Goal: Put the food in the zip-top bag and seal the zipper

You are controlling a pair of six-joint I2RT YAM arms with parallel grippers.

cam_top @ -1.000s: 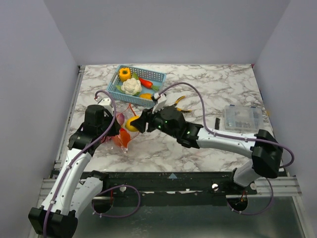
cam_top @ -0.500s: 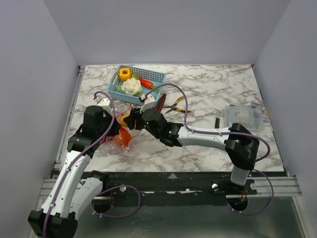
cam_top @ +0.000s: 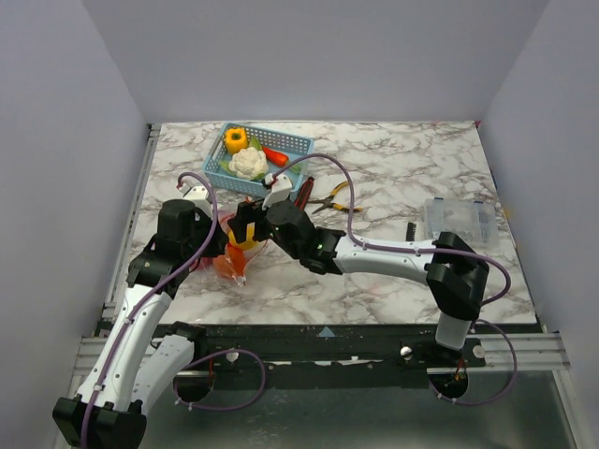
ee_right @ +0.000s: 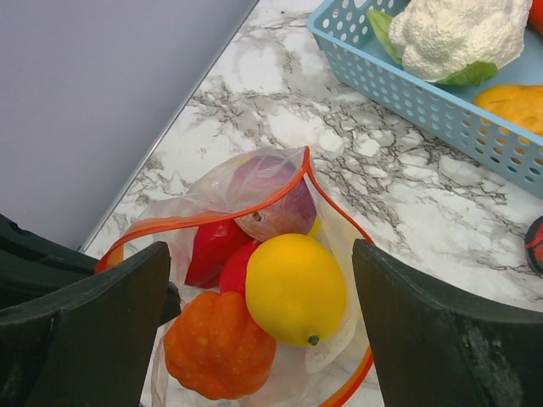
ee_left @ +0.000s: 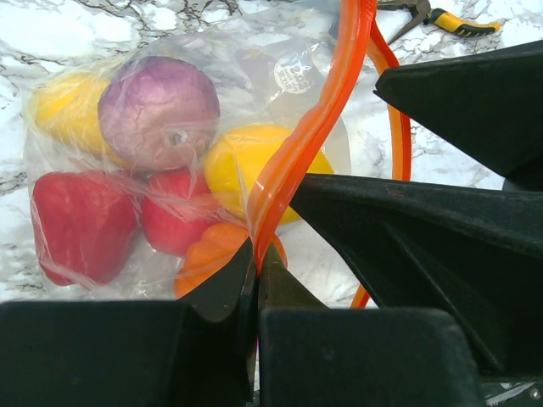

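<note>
The clear zip-top bag [cam_top: 230, 263] lies open at the table's left. Its red-orange zipper [ee_left: 315, 127] runs round the mouth [ee_right: 212, 215]. Inside lie a yellow lemon [ee_right: 295, 288], an orange pumpkin [ee_right: 216, 348], red pieces [ee_right: 212, 248], a purple onion [ee_left: 159, 110] and another yellow piece [ee_left: 59, 102]. My left gripper [ee_left: 257, 264] is shut on the zipper strip at the mouth's edge [cam_top: 217, 256]. My right gripper [ee_right: 267, 318] is open wide, its fingers either side of the lemon without touching it, just above the bag mouth [cam_top: 245, 224].
The blue basket [cam_top: 295, 142] at the back holds a yellow pepper [cam_top: 235, 138], a cauliflower [cam_top: 247, 164] and a carrot [cam_top: 274, 154]. Yellow-handled pliers [cam_top: 323, 198] lie right of the bag. A clear plastic box [cam_top: 457, 222] sits at the right.
My right gripper carried the lemon left over the bag mouth and opened. The lemon now lies in the bag. The left gripper kept its hold on the strip.
</note>
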